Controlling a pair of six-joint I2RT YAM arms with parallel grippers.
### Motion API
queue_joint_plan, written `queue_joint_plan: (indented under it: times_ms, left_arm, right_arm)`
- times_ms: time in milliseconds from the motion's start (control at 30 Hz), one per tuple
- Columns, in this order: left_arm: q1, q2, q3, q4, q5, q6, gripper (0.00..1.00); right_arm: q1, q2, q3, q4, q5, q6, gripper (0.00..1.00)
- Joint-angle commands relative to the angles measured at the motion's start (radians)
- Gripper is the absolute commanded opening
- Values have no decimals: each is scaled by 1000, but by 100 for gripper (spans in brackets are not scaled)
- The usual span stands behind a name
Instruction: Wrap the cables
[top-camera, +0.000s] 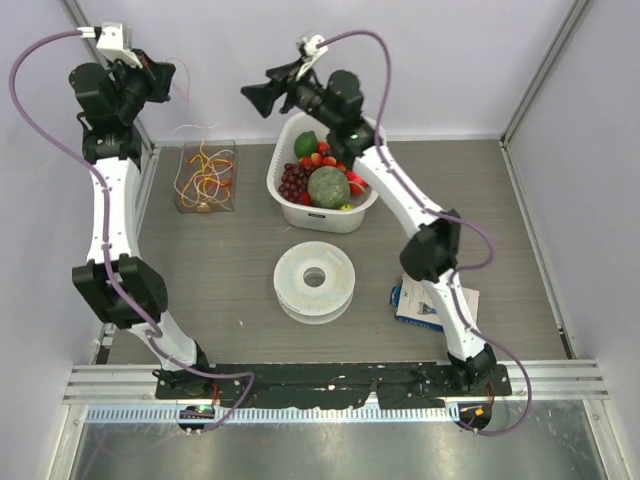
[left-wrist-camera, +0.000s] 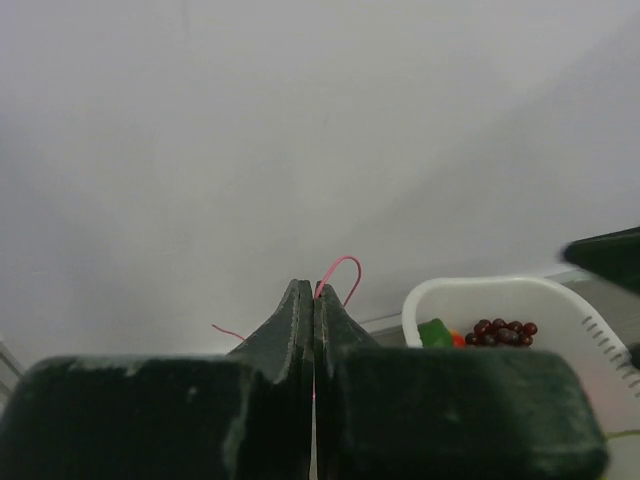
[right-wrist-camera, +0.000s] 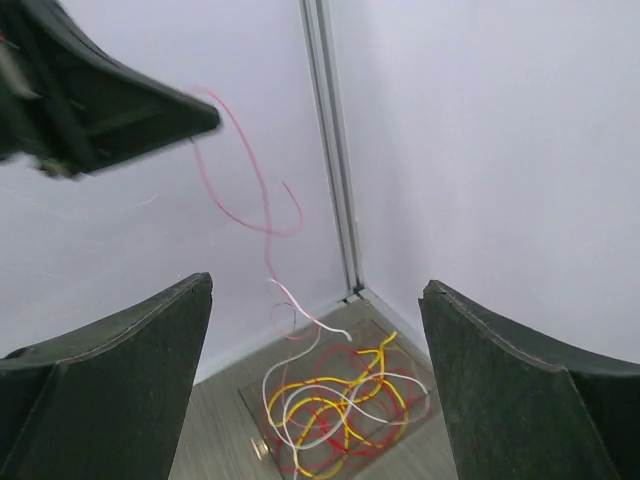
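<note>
The cables (top-camera: 205, 178) lie tangled in a clear tray (top-camera: 232, 148) at the far-left edge of the desk (top-camera: 200, 280), at the foot of the corner post (right-wrist-camera: 335, 200). 1 pink strand (right-wrist-camera: 262, 215) runs up from the heap to the left tool (top-camera: 165, 72), pinched shut on it high against the back wall. The right tool (top-camera: 253, 100) hangs wide open and empty above the fruit basket (top-camera: 285, 195), facing the strand across open air. A white spool (top-camera: 315, 280) sits mid-desk, well apart. A booklet (top-camera: 405, 300) is partly hidden under the right arm. From above, the strand shows only faintly.
</note>
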Motion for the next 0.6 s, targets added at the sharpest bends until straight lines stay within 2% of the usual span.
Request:
queue_joint_plan:
  times_ms: [0, 133, 433, 467, 500, 567]
  left_arm:
    - [7, -133, -61, 69, 79, 34, 0]
    - [7, -189, -131, 46, 163, 47, 0]
    - [7, -276, -262, 52, 234, 67, 0]
    - [7, -282, -268, 56, 243, 64, 0]
    - [7, -290, -277, 63, 252, 63, 0]
    - [7, -302, -297, 76, 263, 63, 0]
  right_arm:
    - [98, 153, 126, 269, 116, 62, 91]
    - [162, 144, -6, 433, 143, -51, 91]
    - [213, 222, 41, 458, 216, -81, 90]
    - [213, 227, 43, 460, 225, -81, 87]
    - [216, 234, 44, 460, 242, -82, 79]
    - [216, 247, 49, 463, 279, -90, 71]
